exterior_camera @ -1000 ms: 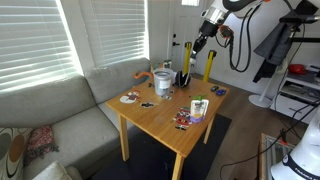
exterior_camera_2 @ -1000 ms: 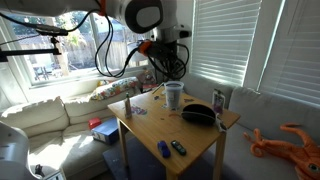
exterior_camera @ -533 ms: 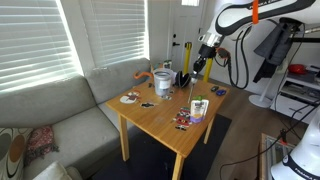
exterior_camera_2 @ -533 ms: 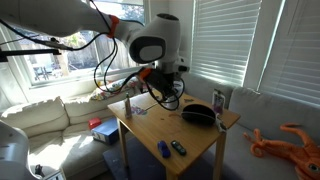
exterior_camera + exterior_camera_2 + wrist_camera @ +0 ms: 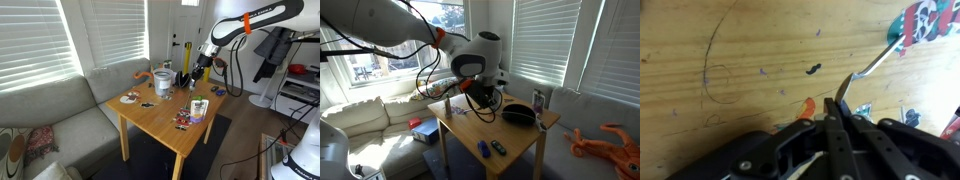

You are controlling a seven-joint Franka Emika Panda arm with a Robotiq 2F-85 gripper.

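A home living room: grey sofa, window blinds, wooden table.

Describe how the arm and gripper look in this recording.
The arm is white with rounded links, an orange band near one joint and black cables looping off it. The gripper is black, with slim fingers that taper to narrow tips.

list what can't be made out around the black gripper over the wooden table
Wrist view: small orange piece half behind the black gripper; gripped or not, unclear.
Wrist view: red-and-teal printed flat piece, cut off by the top right corner.
Exterior view: small dark items on the light wooden table, too small to name.
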